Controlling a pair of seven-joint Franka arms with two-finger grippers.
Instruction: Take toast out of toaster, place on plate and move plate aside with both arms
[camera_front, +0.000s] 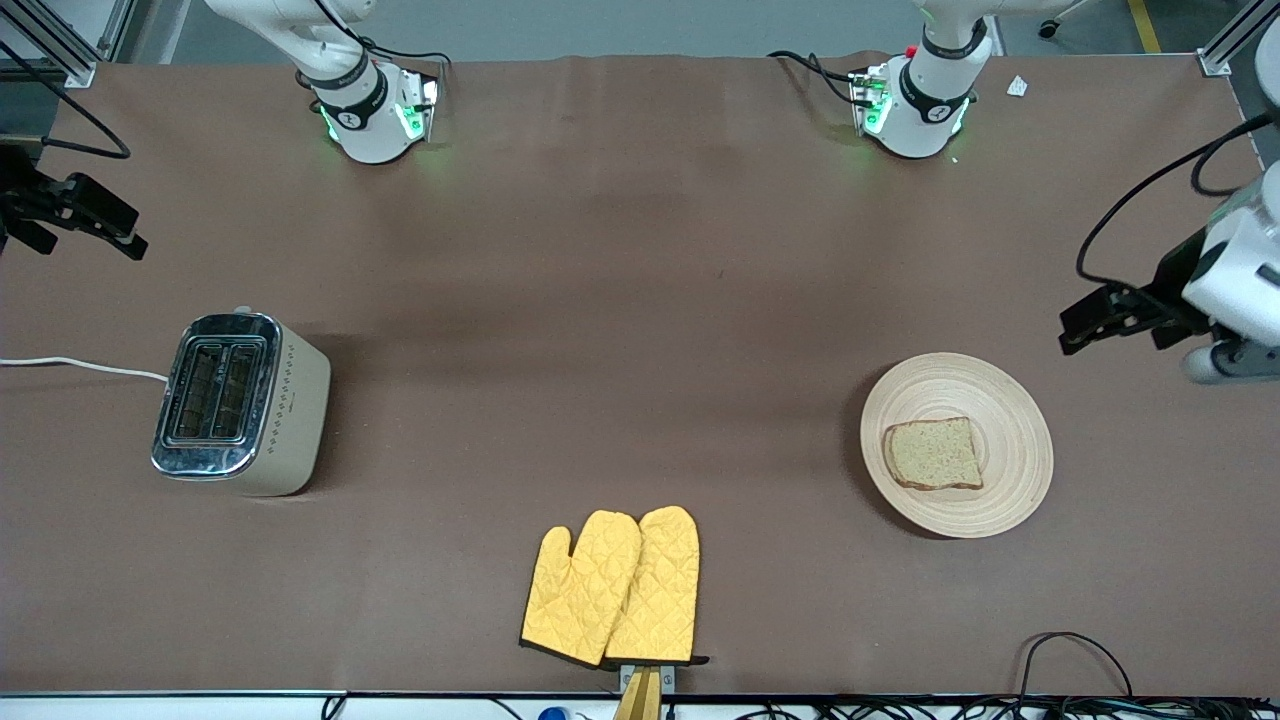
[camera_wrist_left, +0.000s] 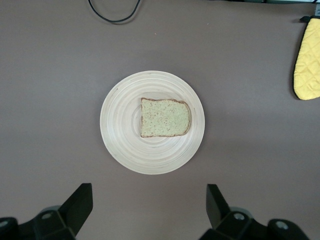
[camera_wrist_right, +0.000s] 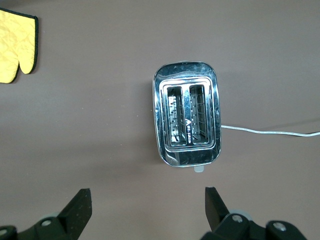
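Note:
The toast (camera_front: 933, 453) lies flat on the round pale wooden plate (camera_front: 1015, 400) toward the left arm's end of the table. My left gripper (camera_front: 1072, 335) is open and empty, up in the air over bare table beside the plate. In the left wrist view the plate (camera_wrist_left: 125, 145) and toast (camera_wrist_left: 165, 117) show ahead of the open left gripper (camera_wrist_left: 149, 200). My right gripper (camera_front: 132, 238) is open and empty, over the table at the right arm's end. The right wrist view shows the open right gripper (camera_wrist_right: 148, 202).
A chrome-topped toaster (camera_front: 235, 400) with two empty slots stands toward the right arm's end, its white cord (camera_front: 80, 365) trailing off the table; it also shows in the right wrist view (camera_wrist_right: 187, 117). Two yellow quilted oven mitts (camera_front: 615, 585) lie at the table's front edge.

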